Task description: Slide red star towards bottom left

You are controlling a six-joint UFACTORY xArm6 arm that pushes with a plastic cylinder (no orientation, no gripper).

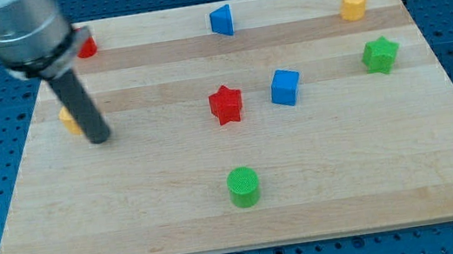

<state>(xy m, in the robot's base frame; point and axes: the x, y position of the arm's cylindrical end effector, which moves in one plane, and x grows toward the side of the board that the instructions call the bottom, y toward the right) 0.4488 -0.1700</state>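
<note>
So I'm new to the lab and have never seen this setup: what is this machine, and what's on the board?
There is one picture, from a camera looking down at a slant on a wooden board. The grey and black thing at the view's top left is a robot arm ending in a dark rod. It holds nothing; my tip only pushes blocks. It sits far to the left of the red star, beside a partly hidden yellow block. Also there: a blue cube, blue triangular block, green cylinder, green star, yellow hexagonal block and a half-hidden red block.
</note>
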